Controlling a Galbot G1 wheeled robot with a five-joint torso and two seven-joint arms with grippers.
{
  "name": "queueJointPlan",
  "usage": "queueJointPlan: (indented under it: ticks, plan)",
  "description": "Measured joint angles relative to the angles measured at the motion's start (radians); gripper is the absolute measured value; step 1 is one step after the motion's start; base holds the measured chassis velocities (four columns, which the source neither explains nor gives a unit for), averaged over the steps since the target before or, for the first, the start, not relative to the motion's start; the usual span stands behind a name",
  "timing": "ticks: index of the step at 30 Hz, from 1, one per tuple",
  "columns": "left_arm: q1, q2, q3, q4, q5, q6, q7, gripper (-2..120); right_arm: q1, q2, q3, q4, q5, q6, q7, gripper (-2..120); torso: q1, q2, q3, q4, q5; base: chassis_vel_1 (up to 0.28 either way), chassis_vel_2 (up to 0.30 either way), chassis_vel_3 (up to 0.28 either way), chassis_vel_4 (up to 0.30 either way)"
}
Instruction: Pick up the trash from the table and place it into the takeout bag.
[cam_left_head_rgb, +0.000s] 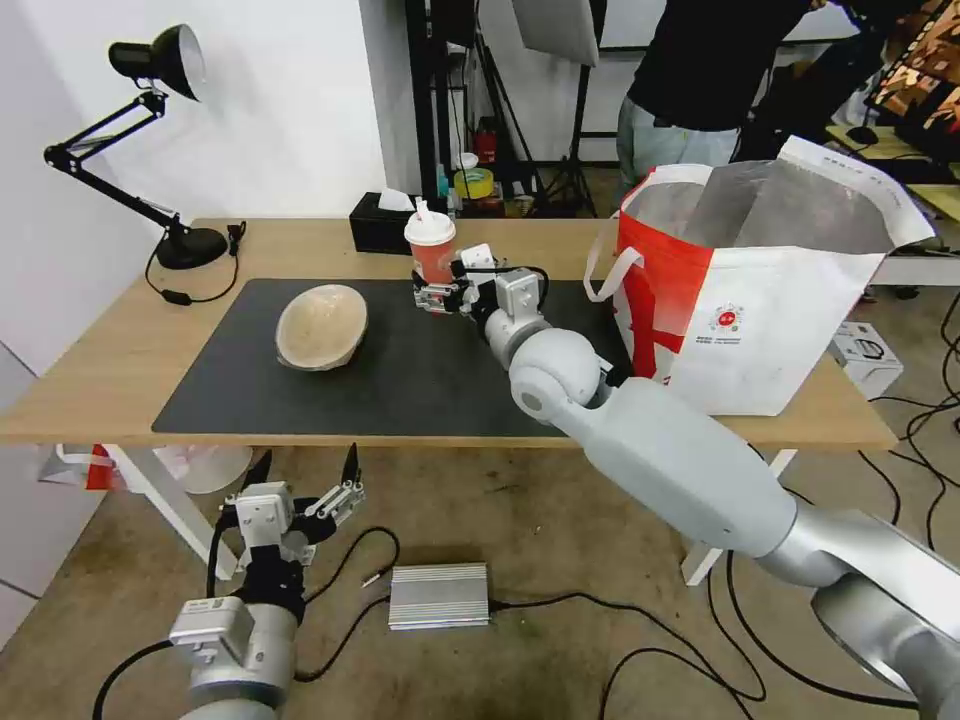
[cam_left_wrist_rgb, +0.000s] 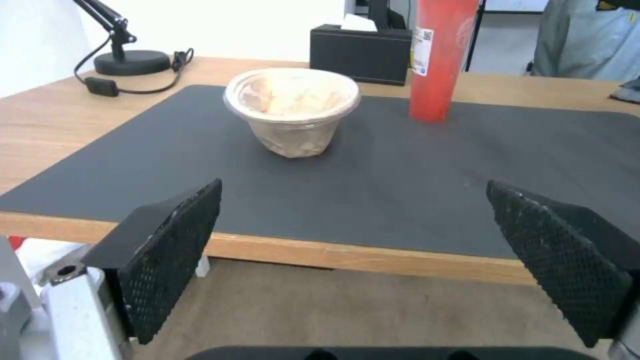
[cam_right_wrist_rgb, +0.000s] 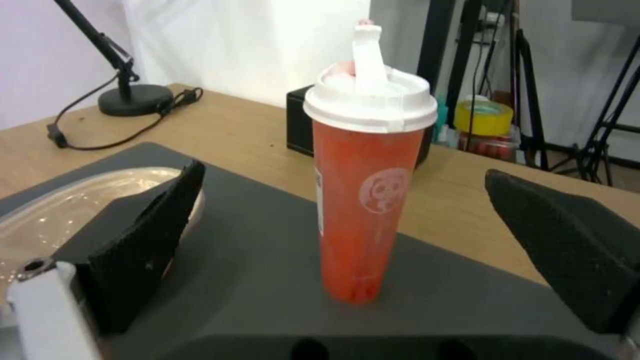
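Your right hand (cam_right_wrist_rgb: 347, 240) is wide open, holding nothing, near the red cup (cam_right_wrist_rgb: 363, 200). Slide in level and squeeze its middle softly. The left hand (cam_left_head_rgb: 305, 490) waits open, low before the surface (cam_left_head_rgb: 110, 350).

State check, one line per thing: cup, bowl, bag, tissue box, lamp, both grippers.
Red cup: upright on the mat, lid and straw on, not gripped.
Pulp bowl: on the mat, upright on its base, untouched.
Takeout bag: standing on the table's right end, mouth open.
Tissue box: at the back edge, tissue sticking out.
Desk lamp: head raised; lit or not, cannot tell.
Right gripper: open, at the cup.
Left gripper: open, below the table's front edge.
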Motion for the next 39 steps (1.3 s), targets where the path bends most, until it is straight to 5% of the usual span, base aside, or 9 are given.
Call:
queueJointPlan:
  ticks: [39]
  plan:
    - [0.0,0.0,-0.003,-0.003,-0.002,-0.001,-0.002,98,0.021,0.075,0.016,-0.139,-0.012,0.011,-0.039,100,0.0,0.0,0.0,0.0,0.0,0.0,0.0,0.0,0.0]
